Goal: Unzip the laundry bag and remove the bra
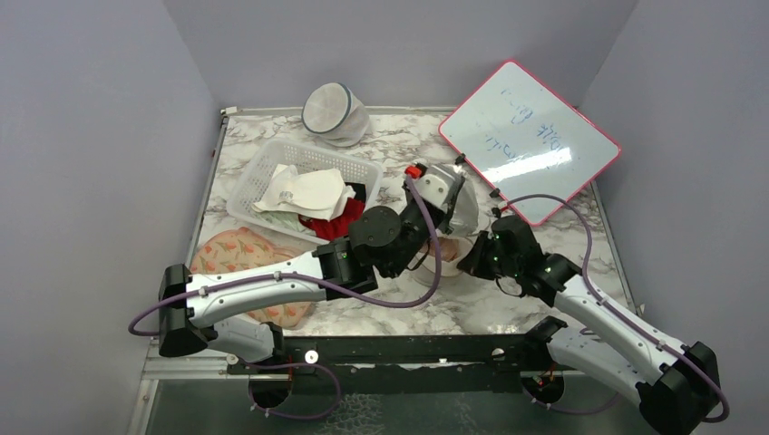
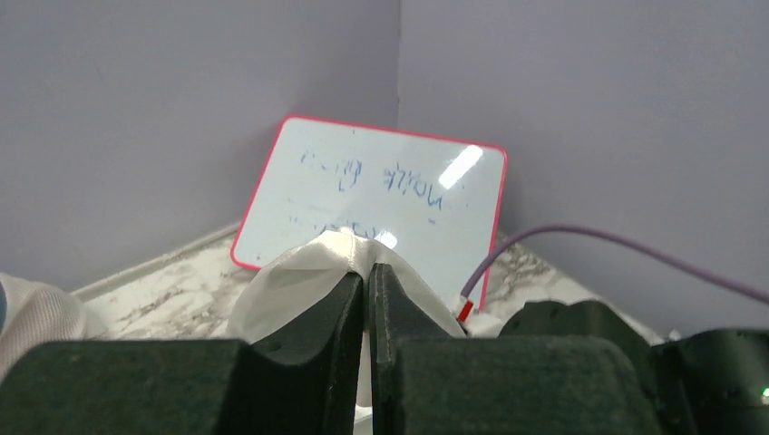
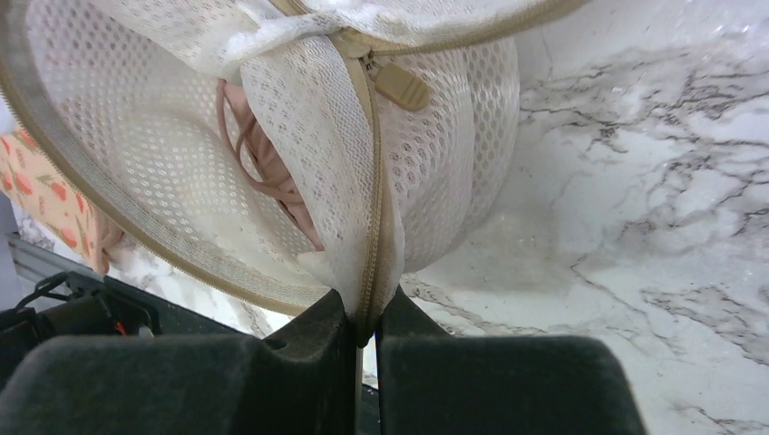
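The cream laundry bag (image 1: pixel 462 213) stands on the marble table, held by both grippers. My left gripper (image 1: pixel 451 201) is shut on a fold of the bag's cream fabric (image 2: pixel 308 276); its fingertips meet below the top of that fold (image 2: pixel 367 269). My right gripper (image 1: pixel 473 256) is shut on the bag's zipper seam (image 3: pixel 365 308), below the beige zipper pull (image 3: pixel 402 86). The bag (image 3: pixel 163 154) gapes open on the left of that seam. The dusty-pink bra (image 3: pixel 267 159) shows inside the opening, and a bit of pink shows in the top view (image 1: pixel 446 246).
A white basket (image 1: pixel 263 172) with white cloths and a red cloth (image 1: pixel 335 222) stands left of the bag. A white mesh bag with a grey-blue rim (image 1: pixel 334 113) lies at the back. A pink-edged whiteboard (image 1: pixel 530 140) leans back right. A floral cloth (image 1: pixel 240 254) lies front left.
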`<act>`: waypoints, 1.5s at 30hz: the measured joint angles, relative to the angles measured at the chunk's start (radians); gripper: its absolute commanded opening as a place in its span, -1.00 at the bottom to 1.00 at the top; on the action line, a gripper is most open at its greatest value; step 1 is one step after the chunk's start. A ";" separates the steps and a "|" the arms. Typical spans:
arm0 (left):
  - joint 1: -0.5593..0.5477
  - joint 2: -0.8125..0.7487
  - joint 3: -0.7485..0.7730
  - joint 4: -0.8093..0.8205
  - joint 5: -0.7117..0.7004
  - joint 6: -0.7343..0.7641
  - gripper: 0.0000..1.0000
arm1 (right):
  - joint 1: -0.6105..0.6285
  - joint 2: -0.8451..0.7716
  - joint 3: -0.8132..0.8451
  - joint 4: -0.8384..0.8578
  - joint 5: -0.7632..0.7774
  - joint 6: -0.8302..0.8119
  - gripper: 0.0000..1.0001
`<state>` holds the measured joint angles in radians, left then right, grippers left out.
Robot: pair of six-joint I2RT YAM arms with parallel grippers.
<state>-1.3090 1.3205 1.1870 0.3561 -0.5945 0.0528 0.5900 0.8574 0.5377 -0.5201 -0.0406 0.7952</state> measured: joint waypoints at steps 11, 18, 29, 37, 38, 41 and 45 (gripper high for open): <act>0.000 0.009 0.348 -0.222 -0.063 0.041 -1.00 | 0.000 0.033 0.019 -0.021 0.058 -0.033 -0.90; 0.095 0.011 0.423 -0.363 -0.138 0.084 -1.00 | 0.000 0.043 0.021 -0.019 0.060 -0.042 -0.90; 0.558 0.005 0.362 -0.581 -0.120 -0.016 -1.00 | 0.000 0.095 0.075 -0.019 0.084 -0.079 -0.90; 0.852 0.059 0.307 -0.605 -0.034 -0.097 -1.00 | 0.000 0.098 0.078 -0.019 0.096 -0.093 -0.90; 0.875 0.079 0.307 -0.606 -0.033 -0.097 -1.00 | 0.000 0.098 0.078 -0.019 0.096 -0.093 -0.90; 0.925 0.133 0.299 -0.610 -0.034 -0.096 -1.00 | 0.000 0.100 0.078 -0.018 0.097 -0.093 -0.90; 0.956 0.153 0.234 -0.593 -0.024 -0.105 -1.00 | 0.000 0.114 0.078 -0.015 0.098 -0.093 -0.90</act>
<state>-0.3534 1.4731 1.4208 -0.2371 -0.6186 -0.0521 0.5900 0.9718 0.6159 -0.5350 0.0570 0.7017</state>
